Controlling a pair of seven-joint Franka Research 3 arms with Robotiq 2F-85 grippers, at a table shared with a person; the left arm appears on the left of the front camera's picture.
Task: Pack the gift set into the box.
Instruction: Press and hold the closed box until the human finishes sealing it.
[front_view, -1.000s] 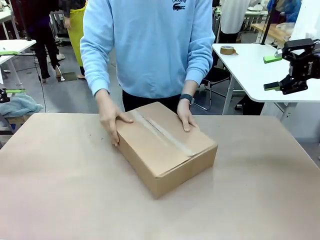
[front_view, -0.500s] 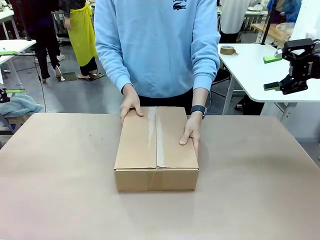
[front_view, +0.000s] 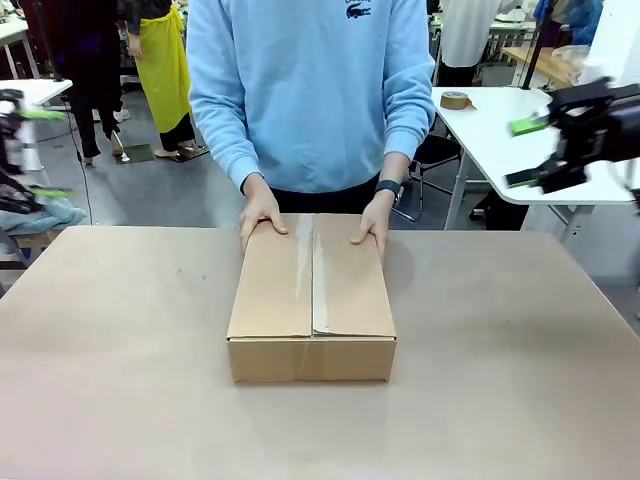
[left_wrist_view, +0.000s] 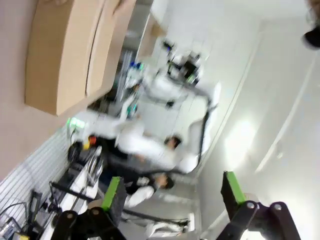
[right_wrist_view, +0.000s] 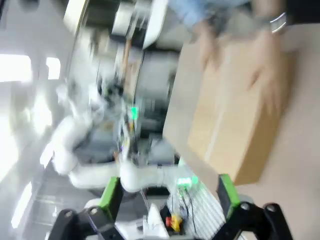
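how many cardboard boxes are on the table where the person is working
1. The closed cardboard box sits on the table, in front of the person, with the person's hands on its far end. Its flaps are shut, so anything inside is hidden.

1. A brown rectangular cardboard box (front_view: 312, 300) lies on the pale beige, smooth-topped table (front_view: 500, 350), around its middle from left to right.
2. The person in a light-blue fabric sweatshirt (front_view: 315, 100) stands behind the table, right hand (front_view: 263, 213) and left hand (front_view: 376, 220) on the box's far part.
3. Behind, to the right, a white flat-topped side table (front_view: 500, 130) bears a brown round tape roll (front_view: 455, 101).
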